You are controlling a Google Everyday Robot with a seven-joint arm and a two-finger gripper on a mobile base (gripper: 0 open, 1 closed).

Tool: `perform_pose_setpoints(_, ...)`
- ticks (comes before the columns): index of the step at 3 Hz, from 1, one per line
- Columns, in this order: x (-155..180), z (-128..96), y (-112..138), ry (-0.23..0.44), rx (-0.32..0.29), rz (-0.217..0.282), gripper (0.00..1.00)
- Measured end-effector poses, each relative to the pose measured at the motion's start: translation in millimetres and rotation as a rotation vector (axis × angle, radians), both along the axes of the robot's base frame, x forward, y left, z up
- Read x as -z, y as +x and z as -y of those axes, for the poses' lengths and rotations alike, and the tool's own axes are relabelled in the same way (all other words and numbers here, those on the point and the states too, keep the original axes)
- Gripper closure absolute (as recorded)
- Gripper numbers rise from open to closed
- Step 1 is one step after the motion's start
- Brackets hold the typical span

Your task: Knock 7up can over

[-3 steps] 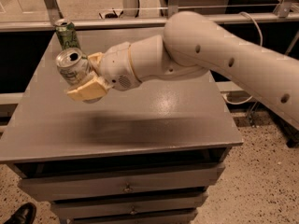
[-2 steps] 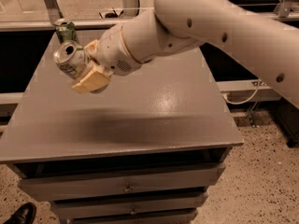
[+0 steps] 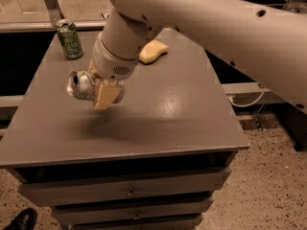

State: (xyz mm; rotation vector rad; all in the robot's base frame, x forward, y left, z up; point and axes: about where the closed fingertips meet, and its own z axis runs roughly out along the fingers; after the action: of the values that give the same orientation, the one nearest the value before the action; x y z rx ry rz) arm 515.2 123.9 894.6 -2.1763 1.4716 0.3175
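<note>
- The 7up can is now lying sideways in the air, its silver top facing left. A second ago it was only leaning.
- The gripper is holding the can across its body, jaws closed on it, with one tan finger showing on the near side.
- The arm has been rolling its wrist while lowering the can a little toward the table.
- The can's shadow is falling apart from the can, so the can seems to be hanging just above the surface, not resting on it.
- Judging from this, the tipping is mostly done. What is remaining is getting the can onto the table on its side and letting go.
- The green can is standing upright at the far left corner, well apart from the gripper.
- A pale yellow lump is lying at the far edge, behind the wrist.
- The grey table is catching a dull shine, with drawers below.
- Around it, a speckled floor, a cable on the right and a dark shoe at the lower left are showing.
</note>
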Motion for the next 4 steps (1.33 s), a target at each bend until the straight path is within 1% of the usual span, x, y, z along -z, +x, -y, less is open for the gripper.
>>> perform_pose_setpoints(1, 43.8, 23.5, 17.1, -0.263, -0.017, 0.069, 0.97)
perform_pose_setpoints(2, 58.6, 37.3, 29.8, -0.388, -0.011, 0.115, 0.75)
perform_pose_setpoints(3, 65.8, 42.3, 35.6, -0.458, -0.018, 0.135, 0.51)
perform_pose_setpoints(4, 64.9, 42.5, 35.9, -0.462, -0.018, 0.136, 0.28)
